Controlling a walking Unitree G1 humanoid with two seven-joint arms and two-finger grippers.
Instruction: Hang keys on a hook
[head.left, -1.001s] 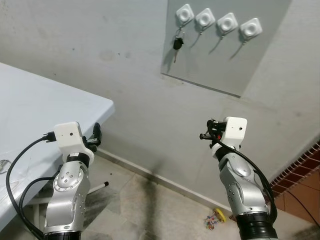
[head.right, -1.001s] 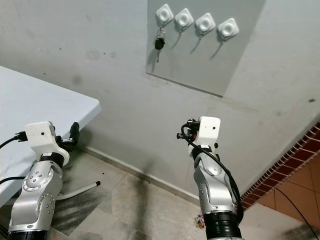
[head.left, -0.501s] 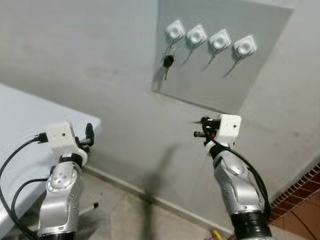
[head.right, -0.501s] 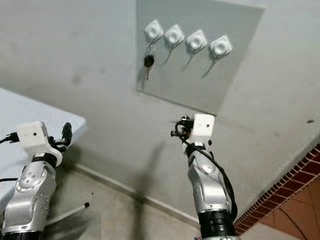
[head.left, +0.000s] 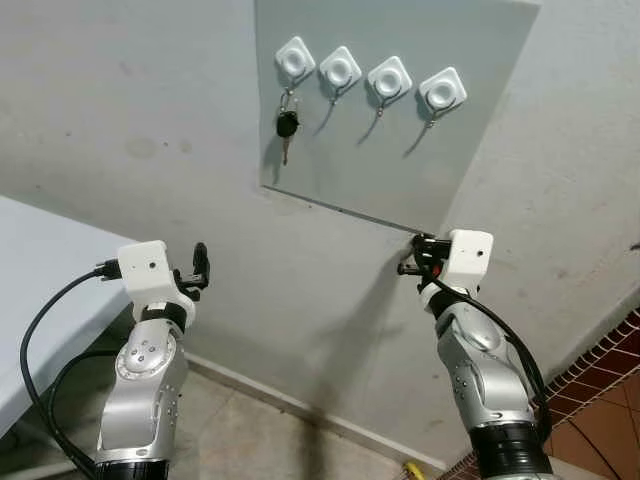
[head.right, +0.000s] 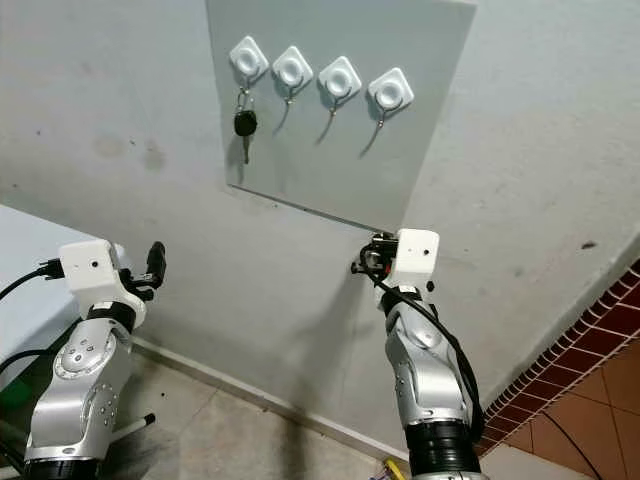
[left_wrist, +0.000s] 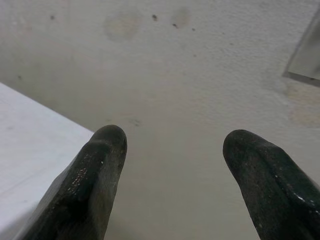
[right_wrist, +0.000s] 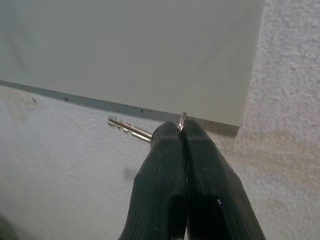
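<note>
- Nearest the camera, low on the robot's left: left gripper (head.left: 199, 262), raised at the end of its silver arm, fingers (left_wrist: 95, 165) spread wide with nothing between them. It faces bare grey wall (head.left: 150, 120); the edge of a pale table (head.left: 40, 290) lies beside it. Idle, by the look of it.
- At the same depth on the right: right gripper (head.left: 418, 255), lifted close to the wall just below the lower edge of the grey board (head.left: 480, 130). Its fingers (right_wrist: 170, 165) are pressed tight together on a key (right_wrist: 129, 128): the thin metal blade pokes out to one side, and a bit of ring shows at the fingertips.
- On the wall, above and to the left of the right gripper: four white square hooks in a row across the top of the board.
- First hook (head.left: 294, 57), leftmost: occupied; a black-headed car key (head.left: 287, 127) hangs from it.
- Second hook (head.left: 340, 69), third hook (head.left: 390, 78), fourth hook (head.left: 441, 91): each vacant, a bare metal prong hanging below its white base.
- Status, as a judgement: the key is in hand and carried to the wall, so pickup and approach look done. Left to do: raise the gripper to a free hook, slip the ring over its prong, and let go.
</note>
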